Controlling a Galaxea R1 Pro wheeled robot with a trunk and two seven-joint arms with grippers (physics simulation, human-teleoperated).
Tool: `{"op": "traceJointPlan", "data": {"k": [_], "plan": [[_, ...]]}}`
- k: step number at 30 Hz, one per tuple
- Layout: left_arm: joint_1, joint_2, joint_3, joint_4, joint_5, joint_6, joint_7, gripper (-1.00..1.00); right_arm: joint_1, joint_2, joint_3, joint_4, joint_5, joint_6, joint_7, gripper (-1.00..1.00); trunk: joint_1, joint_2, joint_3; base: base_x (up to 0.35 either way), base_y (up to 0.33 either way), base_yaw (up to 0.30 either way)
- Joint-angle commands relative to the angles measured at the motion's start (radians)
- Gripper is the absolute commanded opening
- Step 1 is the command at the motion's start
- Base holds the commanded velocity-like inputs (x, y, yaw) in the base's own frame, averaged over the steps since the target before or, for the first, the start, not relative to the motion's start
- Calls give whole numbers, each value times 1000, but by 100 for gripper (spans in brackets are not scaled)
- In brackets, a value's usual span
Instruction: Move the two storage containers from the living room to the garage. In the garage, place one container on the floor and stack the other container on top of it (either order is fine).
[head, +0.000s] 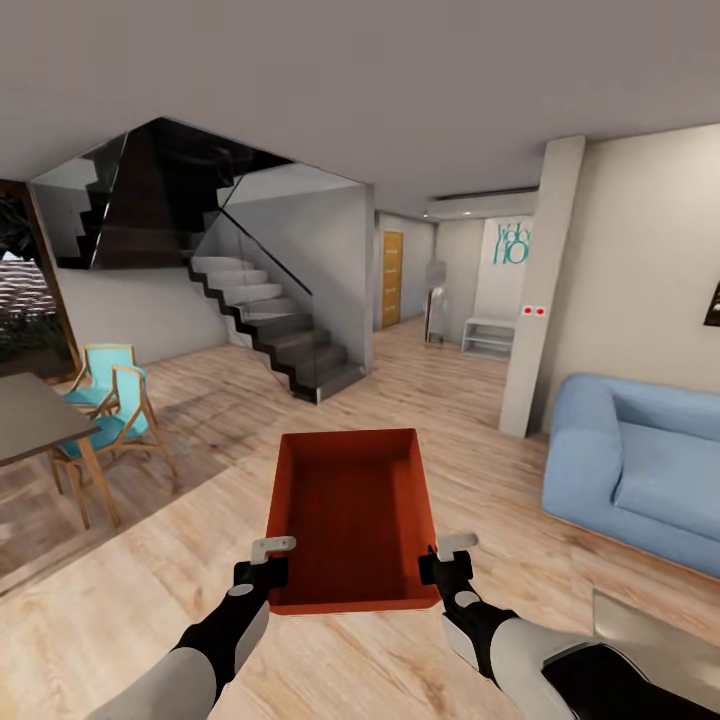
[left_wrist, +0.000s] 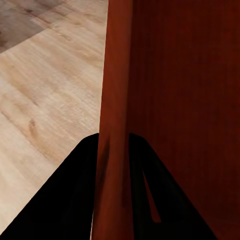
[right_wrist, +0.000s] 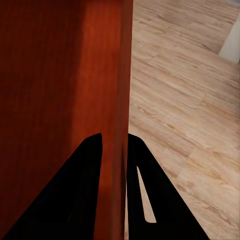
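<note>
Light wood-plank floor (head: 420, 400) of the living room. Standing directly on it: a blue sofa (head: 640, 470), two teal chairs (head: 110, 410) beside a table (head: 30, 420), and a dark staircase (head: 290, 340).

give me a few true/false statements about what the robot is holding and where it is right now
1. Both pincers clamp one red-orange storage container: the left pincer on one side wall, the right pincer on the other. True.
2. The container has a lid on. False: it is open-topped and looks empty.
3. The robot stands on dark concrete. False: the floor is light wood plank flooring.
4. A blue sofa is on the robot's right. True.
5. The staircase is behind the sofa. False: it stands ahead, to the left.
</note>
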Motion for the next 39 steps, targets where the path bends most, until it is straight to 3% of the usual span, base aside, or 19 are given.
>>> {"op": "traceJointPlan", "data": {"k": [1, 39], "plan": [[1, 61, 6, 3, -6, -2, 29, -100, -2, 0, -55, -39, -16, -9, -5, -100, 1, -1, 0, 324, 0, 0], [1, 60, 6, 4, -4, -2, 29, -100, -2, 1, -55, -39, -15, -9, -5, -100, 1, -1, 0, 324, 0, 0]]}}
